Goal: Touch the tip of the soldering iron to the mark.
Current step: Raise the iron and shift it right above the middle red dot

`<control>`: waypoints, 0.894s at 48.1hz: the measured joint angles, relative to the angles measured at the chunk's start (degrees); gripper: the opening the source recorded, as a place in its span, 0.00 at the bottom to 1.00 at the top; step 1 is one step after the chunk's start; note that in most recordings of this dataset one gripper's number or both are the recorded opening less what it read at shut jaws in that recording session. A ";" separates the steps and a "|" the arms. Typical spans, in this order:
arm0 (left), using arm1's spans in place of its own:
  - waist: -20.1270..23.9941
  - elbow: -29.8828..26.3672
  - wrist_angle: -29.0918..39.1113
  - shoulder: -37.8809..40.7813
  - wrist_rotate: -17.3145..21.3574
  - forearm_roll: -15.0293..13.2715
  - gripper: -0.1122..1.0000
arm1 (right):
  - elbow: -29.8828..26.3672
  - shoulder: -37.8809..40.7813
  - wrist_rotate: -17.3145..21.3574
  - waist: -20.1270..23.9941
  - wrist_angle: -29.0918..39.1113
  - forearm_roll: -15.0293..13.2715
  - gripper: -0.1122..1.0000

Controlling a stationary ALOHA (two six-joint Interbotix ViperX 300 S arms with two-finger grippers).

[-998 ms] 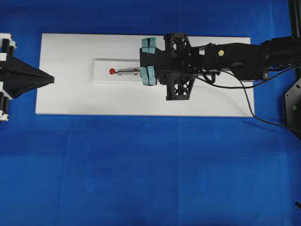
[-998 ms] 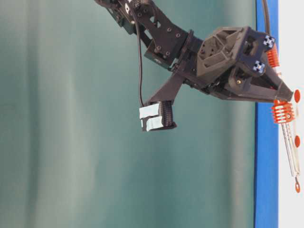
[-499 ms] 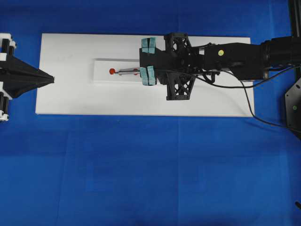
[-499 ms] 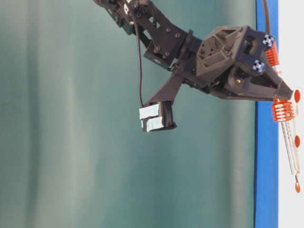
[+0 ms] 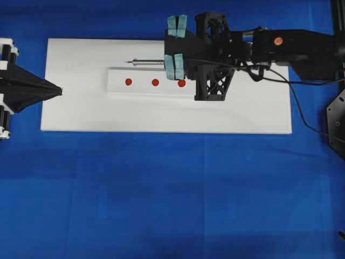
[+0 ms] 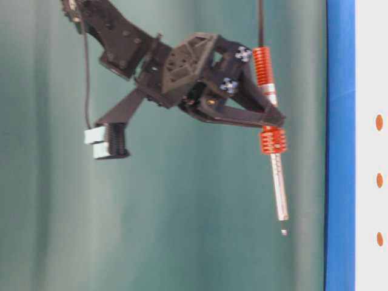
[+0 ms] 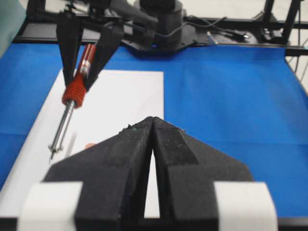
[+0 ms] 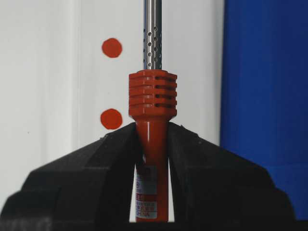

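Observation:
My right gripper (image 5: pixel 171 60) (image 8: pixel 151 130) is shut on the orange-red ribbed handle of the soldering iron (image 8: pixel 152 101). Its silver shaft (image 5: pixel 148 62) points left, and the black cord trails back along the arm. The tip (image 6: pixel 284 231) hangs in the air, well off the board. From overhead it lies past the far edge of the raised white strip (image 5: pixel 116 89). Three red marks (image 5: pixel 128 82) (image 5: pixel 155 82) (image 5: pixel 181 83) sit uncovered in a row on that strip. My left gripper (image 5: pixel 59 89) (image 7: pixel 153 119) is shut and empty at the board's left edge.
The strip lies on a white board (image 5: pixel 242 116), which rests on blue cloth (image 5: pixel 172 194). The right arm (image 5: pixel 302 51) reaches in over the board's far right corner. A black bracket (image 5: pixel 211 86) on that arm overhangs the strip's right end.
The right gripper has lifted the iron off the leftmost mark and carried it up and toward the board's far side. All three marks now show. The left gripper has not moved.

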 measured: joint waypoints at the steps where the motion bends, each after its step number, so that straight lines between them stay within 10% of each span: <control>1: 0.00 0.00 0.00 0.00 0.00 0.00 0.10 | -0.09 -0.09 0.00 0.00 0.18 0.00 0.16; 43: 0.00 0.00 0.00 0.00 0.00 0.00 0.10 | 9.49 -8.53 0.44 -0.79 0.88 -0.09 0.16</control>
